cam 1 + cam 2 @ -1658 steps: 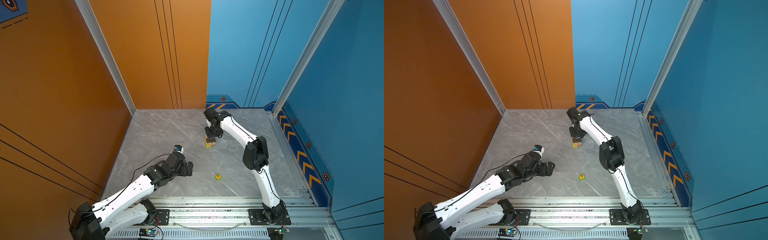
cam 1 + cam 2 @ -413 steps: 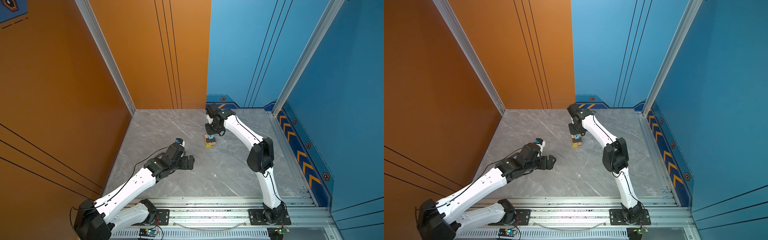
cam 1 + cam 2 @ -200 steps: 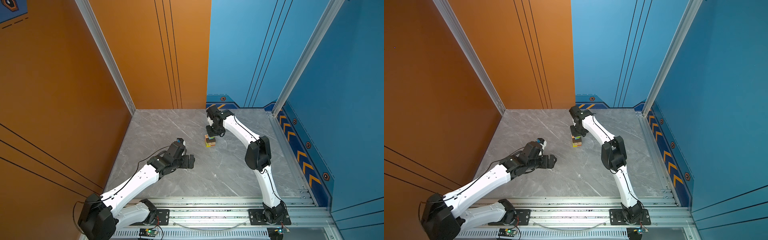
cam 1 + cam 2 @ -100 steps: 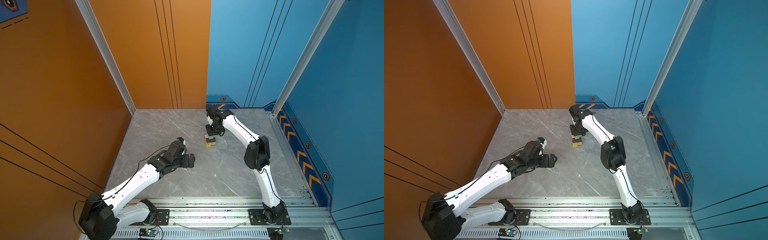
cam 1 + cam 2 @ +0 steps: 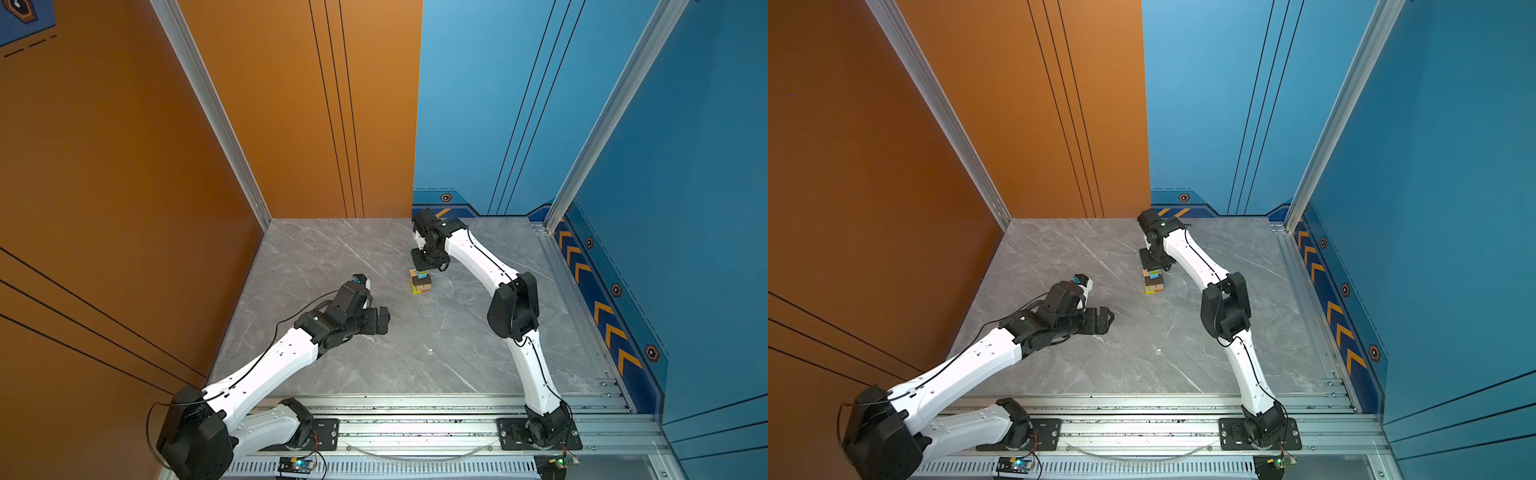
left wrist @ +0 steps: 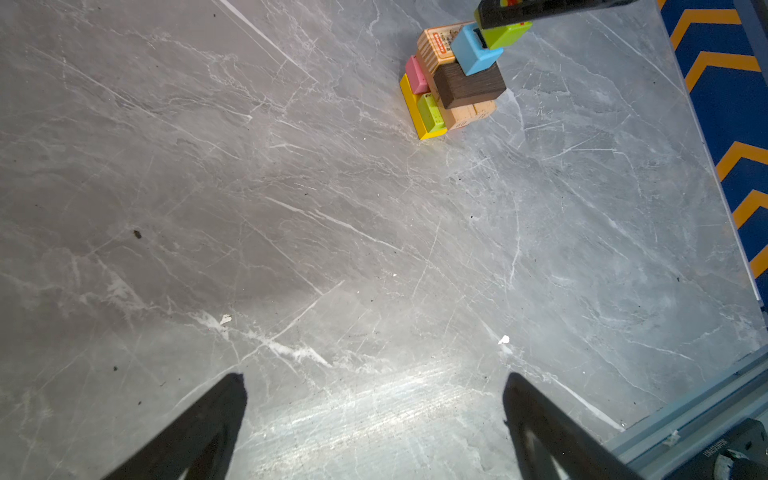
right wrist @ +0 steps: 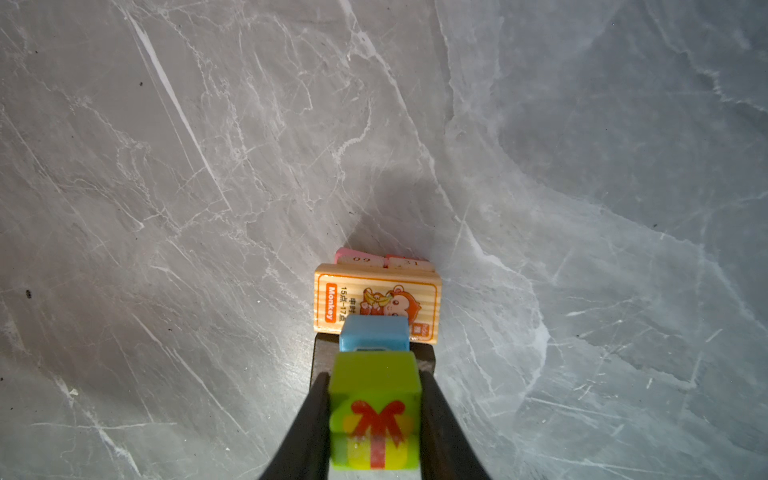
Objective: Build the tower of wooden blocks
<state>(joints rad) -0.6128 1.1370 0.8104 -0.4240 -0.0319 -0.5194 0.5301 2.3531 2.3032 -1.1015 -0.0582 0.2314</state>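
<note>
One tan "Monkey" block (image 7: 376,293)

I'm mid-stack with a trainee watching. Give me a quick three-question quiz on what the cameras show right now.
1. True or false: the left tool is holding a block.
2. Multiple choice: what is the right tool shut on? A. a pink block. B. the green cube. C. nothing.
3. Short answer: which cube tops the wood block tower, just beneath the held one?

Key:
1. False. It is open and empty.
2. B.
3. The blue cube.
</note>
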